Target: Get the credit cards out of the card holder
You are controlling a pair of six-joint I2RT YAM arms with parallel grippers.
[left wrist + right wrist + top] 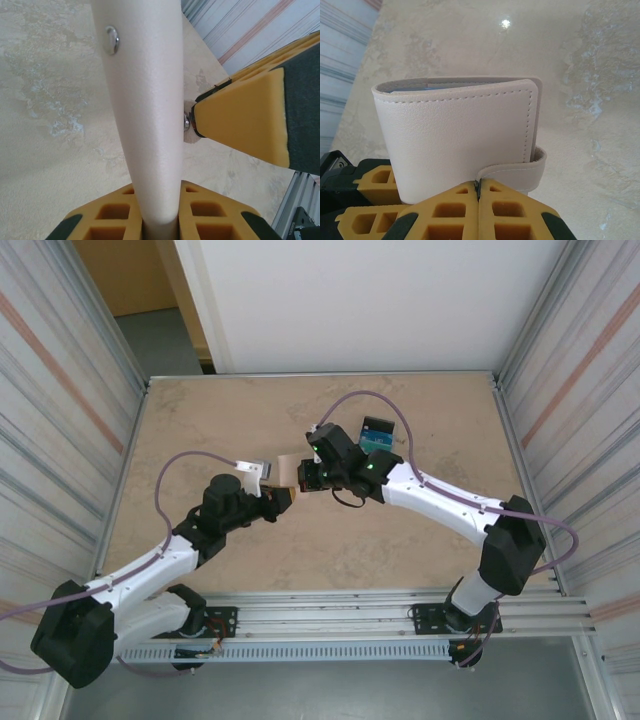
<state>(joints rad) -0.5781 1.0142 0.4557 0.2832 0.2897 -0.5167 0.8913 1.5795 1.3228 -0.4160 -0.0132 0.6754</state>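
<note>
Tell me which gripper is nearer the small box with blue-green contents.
Right. In the top view the right gripper holds the card holder just left of the box; the left gripper grips the holder from its other side, farther away.

Nothing legible on any of my feeds: no text, logo or number. Card holder (455, 135) shows plain stitched beige, and its snap stud (111, 40) is bare metal. Any print on the small box (378, 432) is too small to read.
</note>
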